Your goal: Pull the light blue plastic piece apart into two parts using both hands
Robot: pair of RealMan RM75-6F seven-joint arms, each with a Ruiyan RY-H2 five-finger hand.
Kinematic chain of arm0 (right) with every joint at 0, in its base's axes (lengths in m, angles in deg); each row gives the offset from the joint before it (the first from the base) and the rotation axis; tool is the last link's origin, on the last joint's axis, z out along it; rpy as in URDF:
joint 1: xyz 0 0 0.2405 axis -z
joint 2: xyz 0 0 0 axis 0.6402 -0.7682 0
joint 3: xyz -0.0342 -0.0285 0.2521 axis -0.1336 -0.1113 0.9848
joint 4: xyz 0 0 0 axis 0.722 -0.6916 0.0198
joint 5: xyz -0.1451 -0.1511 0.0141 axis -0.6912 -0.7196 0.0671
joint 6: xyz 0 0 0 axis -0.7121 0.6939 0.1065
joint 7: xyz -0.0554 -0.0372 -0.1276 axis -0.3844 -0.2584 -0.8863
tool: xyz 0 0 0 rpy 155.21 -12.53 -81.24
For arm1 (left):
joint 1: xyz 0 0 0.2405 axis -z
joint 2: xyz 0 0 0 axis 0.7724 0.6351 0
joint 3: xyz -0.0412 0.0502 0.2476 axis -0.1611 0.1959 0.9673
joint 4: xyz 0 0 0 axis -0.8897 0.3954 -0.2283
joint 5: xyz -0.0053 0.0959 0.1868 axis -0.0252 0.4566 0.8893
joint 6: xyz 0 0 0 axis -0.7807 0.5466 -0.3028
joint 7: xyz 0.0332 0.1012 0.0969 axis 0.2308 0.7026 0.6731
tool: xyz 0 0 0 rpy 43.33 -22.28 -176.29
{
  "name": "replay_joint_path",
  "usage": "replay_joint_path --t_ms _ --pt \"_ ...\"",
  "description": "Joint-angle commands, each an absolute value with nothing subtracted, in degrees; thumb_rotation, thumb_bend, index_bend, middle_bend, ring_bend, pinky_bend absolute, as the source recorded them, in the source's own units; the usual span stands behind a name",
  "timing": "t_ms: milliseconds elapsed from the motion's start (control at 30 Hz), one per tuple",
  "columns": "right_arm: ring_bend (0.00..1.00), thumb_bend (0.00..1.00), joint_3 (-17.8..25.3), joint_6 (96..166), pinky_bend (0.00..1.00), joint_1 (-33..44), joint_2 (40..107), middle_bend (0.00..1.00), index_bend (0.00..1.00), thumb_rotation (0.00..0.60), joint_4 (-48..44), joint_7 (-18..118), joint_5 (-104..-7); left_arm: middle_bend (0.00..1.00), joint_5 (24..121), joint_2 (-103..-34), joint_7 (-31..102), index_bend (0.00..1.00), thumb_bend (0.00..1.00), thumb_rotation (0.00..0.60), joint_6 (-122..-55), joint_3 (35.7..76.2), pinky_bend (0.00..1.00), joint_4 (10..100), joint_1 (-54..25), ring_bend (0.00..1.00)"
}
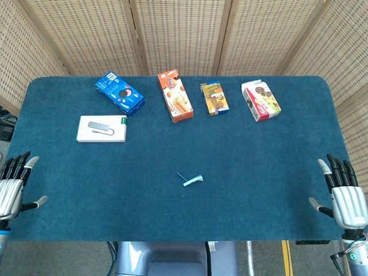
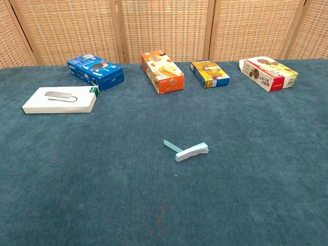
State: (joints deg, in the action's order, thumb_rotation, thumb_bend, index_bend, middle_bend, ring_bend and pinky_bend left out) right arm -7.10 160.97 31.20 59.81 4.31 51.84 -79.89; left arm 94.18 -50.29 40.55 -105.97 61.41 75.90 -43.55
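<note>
The light blue plastic piece (image 1: 192, 180) (image 2: 191, 151) lies flat near the middle of the blue cloth, toward the front edge. A thin darker strip (image 1: 181, 175) (image 2: 170, 145) juts from its left end. My left hand (image 1: 12, 185) hovers above the table's left front corner, fingers spread and holding nothing. At the right front corner my right hand (image 1: 345, 195) hovers the same way, fingers apart and empty. Both hands are far from the piece. The chest view shows neither hand.
Along the back stand a blue cookie box (image 1: 119, 92) (image 2: 95, 71), an orange box (image 1: 175, 95) (image 2: 162, 71), a small yellow box (image 1: 214, 98) (image 2: 209, 74) and a red-white box (image 1: 260, 100) (image 2: 268, 74). A white flat box (image 1: 102, 128) (image 2: 60, 100) lies at left.
</note>
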Motion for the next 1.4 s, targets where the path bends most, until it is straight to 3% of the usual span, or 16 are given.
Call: replay_joint_path --t_ms 33,367,533,633,800,1100,1400 --pt "0.00 0.00 -7.0 160.4 0.00 31.3 59.7 0.00 0.00 0.600 4.7 51.6 -80.2 0.00 94.3 -50.4 40.7 0.00 0.00 0.600 -106.1 61.5 0.00 75.9 -43.6 0.00" --pt "0.00 0.00 -6.4 158.8 0.00 30.9 59.5 0.00 0.01 0.600 5.6 53.1 -81.9 0.00 94.2 -50.6 41.4 0.00 0.00 0.600 -105.9 61.5 0.00 76.1 -43.5 0.00" --pt "0.00 0.00 -4.8 156.6 0.00 26.8 60.0 0.00 0.18 0.600 7.0 54.9 -85.8 0.00 94.6 -50.6 41.7 0.00 0.00 0.600 -106.2 61.6 0.00 76.3 -43.5 0.00" --pt "0.00 0.00 -3.5 153.1 0.00 22.2 61.8 0.00 0.26 0.600 6.8 53.8 -89.0 0.00 94.7 -50.5 41.5 0.00 0.00 0.600 -106.0 61.7 0.00 76.4 -43.5 0.00" --pt "0.00 0.05 -1.4 141.0 0.00 13.0 62.7 0.00 0.30 0.600 11.0 51.1 -90.6 0.00 93.8 -50.7 42.2 0.00 0.00 0.600 -105.5 61.5 0.00 76.2 -43.3 0.00" --pt "0.00 0.13 4.1 120.1 0.00 2.2 68.3 0.00 0.33 0.600 15.8 35.5 -76.6 0.00 91.5 -51.4 43.2 0.00 0.00 0.600 -103.4 60.8 0.00 75.6 -42.4 0.00" --pt "0.00 0.18 6.4 112.5 0.00 -5.0 76.3 0.00 0.35 0.600 13.8 20.4 -59.5 0.00 90.6 -51.6 43.4 0.00 0.00 0.600 -102.6 60.6 0.00 75.3 -42.0 0.00"
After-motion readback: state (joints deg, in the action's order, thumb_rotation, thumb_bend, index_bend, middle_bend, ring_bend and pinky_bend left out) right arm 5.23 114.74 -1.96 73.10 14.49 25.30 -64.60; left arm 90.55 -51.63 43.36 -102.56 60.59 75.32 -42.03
